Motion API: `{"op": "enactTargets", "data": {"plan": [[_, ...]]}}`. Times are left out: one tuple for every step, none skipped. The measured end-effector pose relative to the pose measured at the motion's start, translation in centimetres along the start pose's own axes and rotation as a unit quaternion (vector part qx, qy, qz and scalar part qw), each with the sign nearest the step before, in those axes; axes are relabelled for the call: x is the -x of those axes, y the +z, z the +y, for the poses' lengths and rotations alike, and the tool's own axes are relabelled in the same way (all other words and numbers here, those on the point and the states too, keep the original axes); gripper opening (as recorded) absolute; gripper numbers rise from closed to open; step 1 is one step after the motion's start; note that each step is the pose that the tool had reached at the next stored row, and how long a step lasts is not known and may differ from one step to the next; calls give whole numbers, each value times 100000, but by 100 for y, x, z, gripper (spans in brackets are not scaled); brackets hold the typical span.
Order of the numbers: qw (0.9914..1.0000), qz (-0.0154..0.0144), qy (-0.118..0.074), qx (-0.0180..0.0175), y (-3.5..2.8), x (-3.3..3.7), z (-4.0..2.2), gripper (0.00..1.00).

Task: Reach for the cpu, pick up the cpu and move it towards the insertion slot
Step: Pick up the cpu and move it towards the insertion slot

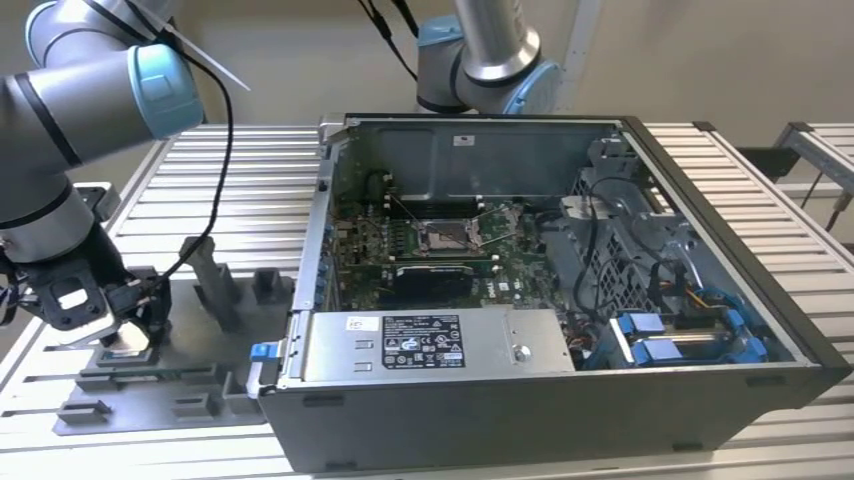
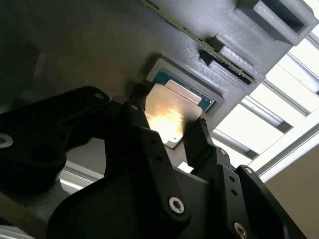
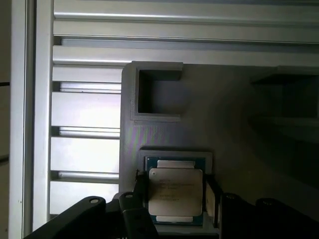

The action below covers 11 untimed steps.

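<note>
Here, in the exterior view, the arm point(image 1: 80, 110) bends down at the exterior view's left, and its gripper point(image 1: 120, 330) is lowered onto the grey fixture tray point(image 1: 160, 390), which lies on the slatted metal table point(image 1: 254, 190). A pale patch between the gripper's tips is the cpu point(image 1: 131, 341), low on the tray. Well apart from it, toward the exterior view's right, stands the open computer case point(image 1: 534, 410). The insertion slot point(image 1: 443, 236) sits on the board inside, with its metal frame and dark centre uncovered.

In the second wrist view, the gripper point(image 2: 169, 117) straddles the cpu point(image 2: 174, 107). Its black fingers point(image 2: 144, 134) lie against two opposite edges of the chip with no gap to be seen, so it looks clamped on it. The chip's silvery top catches a bright glare. It sits flat in a square recess of the fixture tray point(image 2: 124, 50).

In the first wrist view, the cpu point(image 3: 175, 189) again lies level in its framed recess. A rim of green substrate shows around the metal lid. The gripper point(image 3: 175, 195) has one of its fingers point(image 3: 141, 191) at each side, touching the chip's edges. Nearby, the fixture tray point(image 3: 234, 114) has a second square pocket point(image 3: 159, 94). Beyond the tray's edge run the table's point(image 3: 84, 114) bright slats.
</note>
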<state>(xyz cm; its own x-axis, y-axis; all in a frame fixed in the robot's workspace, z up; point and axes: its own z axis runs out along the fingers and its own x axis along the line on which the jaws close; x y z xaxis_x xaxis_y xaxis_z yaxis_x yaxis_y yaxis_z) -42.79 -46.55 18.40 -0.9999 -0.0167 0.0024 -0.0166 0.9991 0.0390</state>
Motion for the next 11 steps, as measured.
{"op": "enactTargets", "data": {"plan": [[100000, 0, 1, -3, 0, 0, 0, 0], [100000, -2, 1, 0, 0, 0, 0, 0], [100000, -2, 0, -1, 1, 1, 0, 0], [100000, -1, 2, 0, 1, 1, 0, 0], [100000, -7, 2, 2, 2, 1, 0, 0], [100000, -4, 0, 2, 2, 1, 0, 0], [100000, -17, -2, 12, 0, 1, 0, 0], [100000, -31, 55, 21, -2, 1, 0, 0], [100000, -17, 122, 14, -11, 1, 0, 0], [100000, -12, 125, 9, -33, 1, 1, 0], [100000, -8, 132, 6, -60, 0, 2, 0]]}}
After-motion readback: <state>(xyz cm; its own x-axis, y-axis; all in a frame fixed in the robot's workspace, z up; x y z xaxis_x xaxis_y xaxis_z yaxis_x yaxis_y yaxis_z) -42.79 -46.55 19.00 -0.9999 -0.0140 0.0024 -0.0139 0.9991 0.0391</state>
